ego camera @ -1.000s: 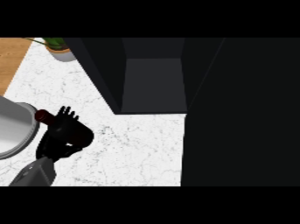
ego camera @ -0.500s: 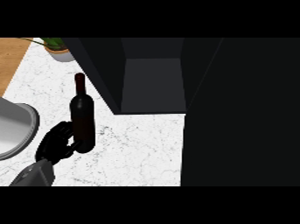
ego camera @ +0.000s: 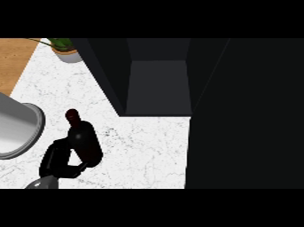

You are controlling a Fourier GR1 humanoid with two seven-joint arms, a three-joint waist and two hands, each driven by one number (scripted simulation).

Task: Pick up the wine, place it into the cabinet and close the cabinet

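Note:
A dark wine bottle [ego camera: 85, 138] with a dark red top stands over the white marble counter [ego camera: 147, 146] at the lower left, its neck pointing up and slightly left. My left hand [ego camera: 55, 160] is curled round the bottle's lower part from the left. The dark cabinet [ego camera: 158, 87] stands open at the top centre, up and to the right of the bottle, and its inside looks bare. Its wide dark door [ego camera: 252, 115] fills the right side of the view. My right hand does not show.
A large grey cylinder [ego camera: 7, 127] lies close to the left of the bottle and hand. A small potted plant [ego camera: 65, 49] sits at the counter's far left corner. Wooden floor [ego camera: 2, 57] shows beyond the counter's left edge.
The bottle, tipped to the left by my raised fingers a second ago, then showed long and reaching far up. Now it looks shorter, its top lower in the view, with my fingers still round it.

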